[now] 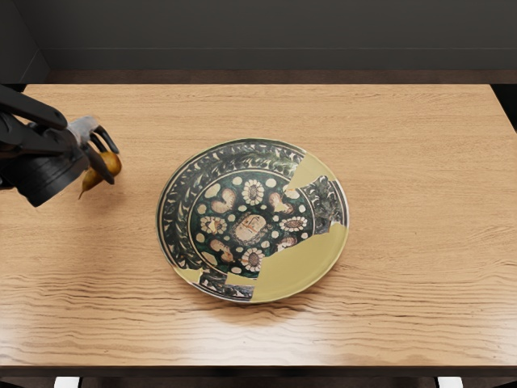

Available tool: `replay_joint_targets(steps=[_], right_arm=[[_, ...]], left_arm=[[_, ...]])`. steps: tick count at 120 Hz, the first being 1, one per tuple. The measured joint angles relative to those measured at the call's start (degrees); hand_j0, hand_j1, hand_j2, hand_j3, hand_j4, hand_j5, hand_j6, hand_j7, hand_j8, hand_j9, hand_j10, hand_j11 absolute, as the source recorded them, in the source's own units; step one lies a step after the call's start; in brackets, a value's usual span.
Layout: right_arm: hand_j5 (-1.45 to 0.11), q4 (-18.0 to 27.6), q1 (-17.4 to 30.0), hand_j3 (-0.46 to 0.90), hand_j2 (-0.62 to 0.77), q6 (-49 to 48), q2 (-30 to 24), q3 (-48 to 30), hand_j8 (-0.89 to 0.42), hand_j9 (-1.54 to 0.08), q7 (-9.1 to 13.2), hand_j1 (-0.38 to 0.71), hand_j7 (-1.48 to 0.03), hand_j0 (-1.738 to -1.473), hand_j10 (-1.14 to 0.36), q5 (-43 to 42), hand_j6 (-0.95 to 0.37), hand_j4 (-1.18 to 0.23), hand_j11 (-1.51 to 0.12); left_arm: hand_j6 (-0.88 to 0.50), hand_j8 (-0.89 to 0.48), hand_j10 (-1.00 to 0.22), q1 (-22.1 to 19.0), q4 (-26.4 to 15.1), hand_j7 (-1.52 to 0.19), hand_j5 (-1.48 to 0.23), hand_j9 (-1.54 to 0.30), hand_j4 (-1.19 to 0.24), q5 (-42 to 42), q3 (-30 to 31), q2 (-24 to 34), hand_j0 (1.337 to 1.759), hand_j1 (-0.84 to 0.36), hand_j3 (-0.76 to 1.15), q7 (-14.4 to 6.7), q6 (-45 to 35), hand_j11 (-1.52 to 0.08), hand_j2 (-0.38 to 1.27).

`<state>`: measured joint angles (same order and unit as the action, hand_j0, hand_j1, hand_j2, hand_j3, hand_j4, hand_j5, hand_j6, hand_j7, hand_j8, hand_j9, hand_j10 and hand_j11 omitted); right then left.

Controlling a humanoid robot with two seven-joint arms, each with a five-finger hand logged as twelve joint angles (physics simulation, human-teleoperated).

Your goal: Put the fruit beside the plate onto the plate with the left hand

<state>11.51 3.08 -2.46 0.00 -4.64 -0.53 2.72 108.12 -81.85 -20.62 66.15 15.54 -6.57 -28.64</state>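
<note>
black left hand [58, 166], fingers [103, 142] clasping a small yellow-orange fruit [110, 166] beside the patterned ceramic plate [173, 204]; it should clear the rim, then release low over centre.

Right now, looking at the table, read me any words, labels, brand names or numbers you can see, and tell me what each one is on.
None: no words, numbers, labels or brand marks can be read anywhere in the head view.
The plate carries only painted flowers, leaf scrolls and plain yellow patches, no lettering.
The fruit held in the left hand is unmarked, and the wooden table shows only grain.
</note>
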Motion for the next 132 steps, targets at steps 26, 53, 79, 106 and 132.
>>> replay_joint_targets(steps=[26, 53, 79, 106, 132], right_arm=[[-0.01, 0.0, 0.0, 0.0, 0.0, 0.0, 0.0, -0.01, -0.01, -0.01, 0.0, -0.34, -0.01, -1.658, -0.01, 0.0, -0.01, -0.01, -0.01], [-0.01, 0.0, 0.0, 0.0, 0.0, 0.0, 0.0, -0.01, -0.01, -0.01, 0.0, -0.34, -0.01, -1.658, -0.01, 0.0, -0.01, -0.01, -0.01], [-0.01, 0.0, 0.0, 0.0, 0.0, 0.0, 0.0, 0.0, -0.01, -0.01, 0.0, -0.34, -0.01, -1.658, -0.01, 0.0, -0.01, -0.01, -0.01], [-0.01, 0.0, 0.0, 0.0, 0.0, 0.0, 0.0, -0.01, -0.01, -0.01, 0.0, -0.34, -0.01, -1.658, -0.01, 0.0, -0.01, -0.01, -0.01], [-0.01, 0.0, 0.0, 0.0, 0.0, 0.0, 0.0, -0.01, -0.01, -0.01, 0.0, -0.34, -0.01, -1.658, -0.01, 0.0, -0.01, -0.01, -0.01]], left_arm=[[-0.39, -0.48, -0.78, 8.28, -4.79, -1.14, -1.19, -1.13, -0.66, 0.09, -5.69, 0.14, 1.653, -0.37, -0.01, -0.21, 10.27, -1.13, 0.56], [-0.39, -0.46, -0.84, 10.5, -6.04, -1.17, -1.21, -1.14, -0.77, 0.17, -13.74, -2.33, 1.655, -0.44, 0.0, -1.39, 21.8, -1.15, 0.69], [-0.4, -0.49, -0.86, 10.88, -6.16, -1.17, -1.21, -1.15, -0.81, 0.26, -15.98, -2.97, 1.655, -0.53, 0.0, -2.41, 23.55, -1.15, 0.86], [-0.25, -0.3, -0.47, 12.5, -6.1, -0.64, -0.66, -0.63, -0.45, 0.75, -16.13, -2.97, 1.657, -0.14, 0.0, -2.41, 23.1, -0.63, 0.44], [-0.09, -0.11, -0.17, 13.42, -6.44, -0.23, -0.23, -0.22, -0.16, 1.15, -14.37, 20.18, 1.658, 0.17, 0.0, -3.33, 41.19, -0.22, 0.15]])
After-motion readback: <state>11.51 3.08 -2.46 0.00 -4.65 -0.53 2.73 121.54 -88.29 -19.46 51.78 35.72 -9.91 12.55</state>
